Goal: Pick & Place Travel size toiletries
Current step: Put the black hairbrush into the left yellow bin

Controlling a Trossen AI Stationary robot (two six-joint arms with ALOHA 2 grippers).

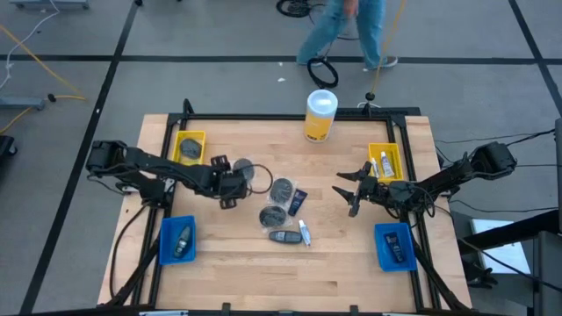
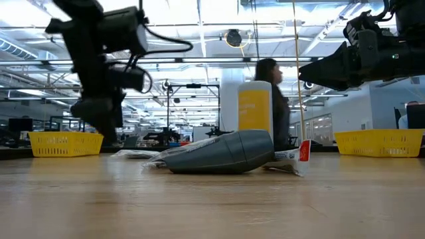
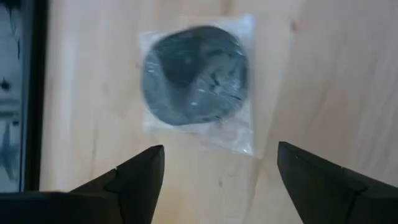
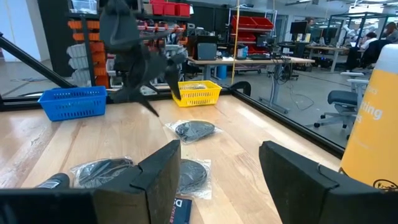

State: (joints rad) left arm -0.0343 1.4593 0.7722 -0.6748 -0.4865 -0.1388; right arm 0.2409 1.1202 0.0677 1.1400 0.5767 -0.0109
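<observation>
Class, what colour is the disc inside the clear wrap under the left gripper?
Dark grey disc, seen best in the left wrist view.

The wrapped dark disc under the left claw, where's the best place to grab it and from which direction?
Probably straight down from above, across the disc's middle. The wrapped disc lies flat on the table, clear of the other toiletries, and the left claw is open beside it, wide enough to span it. Pinch the round body, not the loose clear wrap at the corners, which would likely slip.

Wooden table [image 1: 351,272] — toiletries [image 1: 283,209] mid-table; four baskets [image 1: 190,146]; yellow container [image 1: 320,116].
</observation>
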